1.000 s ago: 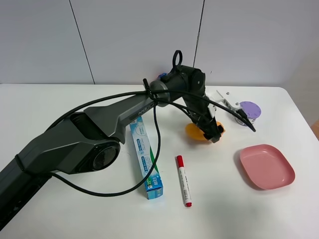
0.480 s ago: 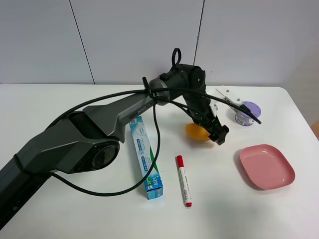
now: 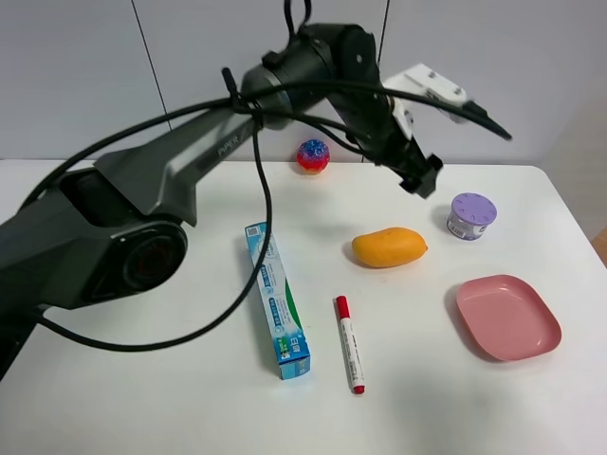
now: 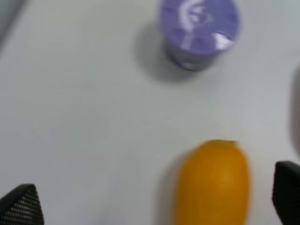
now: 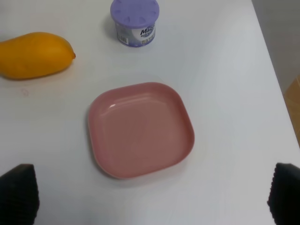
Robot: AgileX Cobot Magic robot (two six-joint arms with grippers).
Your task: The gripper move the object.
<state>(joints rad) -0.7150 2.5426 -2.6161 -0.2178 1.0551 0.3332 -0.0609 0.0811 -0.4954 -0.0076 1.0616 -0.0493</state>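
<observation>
Seen from the high camera, the mango [image 3: 389, 247] lies on its side near the middle of the white table [image 3: 455, 408], with its pointed end toward 3 o'clock. The left gripper [image 3: 420, 176] hangs in the air above the table. In this picture it sits at about 1 o'clock from the mango, well apart from it and touching nothing. Its jaws are too small here to read. From the mango, a purple-lidded tub [image 3: 471, 216] stands at 2 o'clock and a pink plate [image 3: 507, 318] lies at 4 o'clock. A red-capped marker [image 3: 349, 344] lies at 7 o'clock, a toothpaste box [image 3: 278, 300] at 8 o'clock and a speckled ball [image 3: 313, 155] at 11 o'clock near the wall. None of them touches the mango.

The left wrist camera gives a blurred picture. The left gripper [image 4: 153, 204] has its jaws spread wide and holds nothing; its black fingertips [image 4: 21, 206] show at opposite edges. The mango [image 4: 213, 183] lies on the table below, within the gap but off-centre, close to one fingertip and far from the other, touching neither. The tub [image 4: 199, 30] stands beyond the mango.

In the right wrist camera, the right gripper [image 5: 152, 192] is also wide open and empty, with its fingertips [image 5: 18, 192] far apart. The plate [image 5: 140, 129] lies below the middle of the gap. The mango [image 5: 35, 54] lies farther out, past the plate and toward one fingertip's side, well apart from the jaws. The tub [image 5: 135, 21] stands near the mango's pointed end.
</observation>
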